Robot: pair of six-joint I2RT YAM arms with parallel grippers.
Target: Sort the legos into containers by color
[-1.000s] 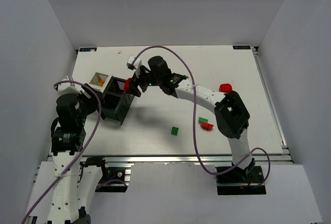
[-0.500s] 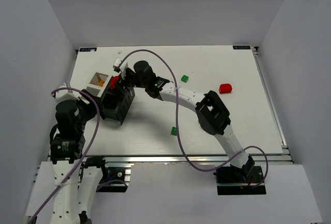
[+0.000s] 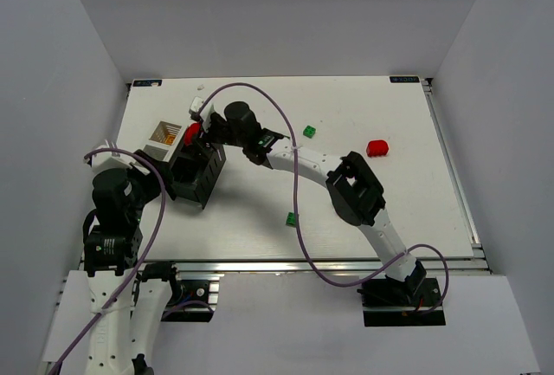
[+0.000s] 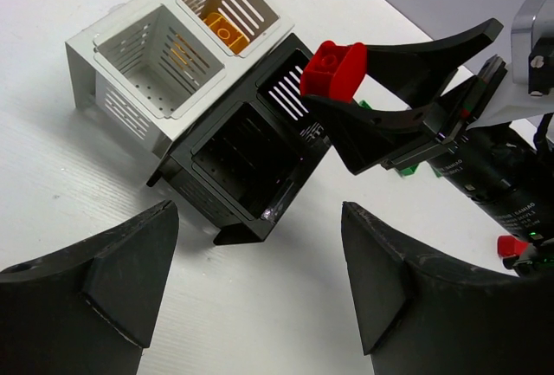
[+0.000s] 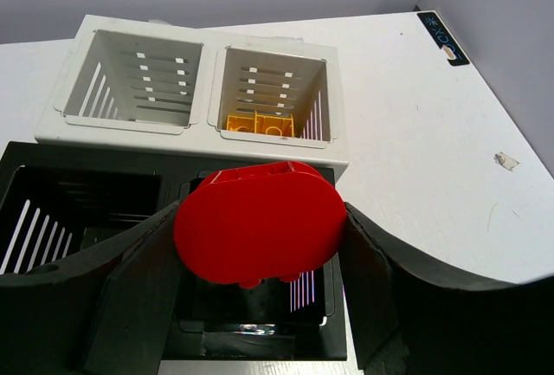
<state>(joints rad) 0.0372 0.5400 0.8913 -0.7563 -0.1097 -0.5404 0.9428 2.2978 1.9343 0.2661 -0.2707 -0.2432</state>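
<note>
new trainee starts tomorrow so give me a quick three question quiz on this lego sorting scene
1. True or false: the right gripper holds a red lego.
2. One white container holds legos of which colour? A green, B yellow-orange, C red.
3. Fill in: the left gripper is ___ (open or shut).
Key: 1 true; 2 B; 3 open.

Red lego (image 5: 260, 223) is glossy plastic; black bin (image 4: 186, 183) shiny, white bins (image 4: 117, 106) and table (image 4: 260, 306) matt.
</note>
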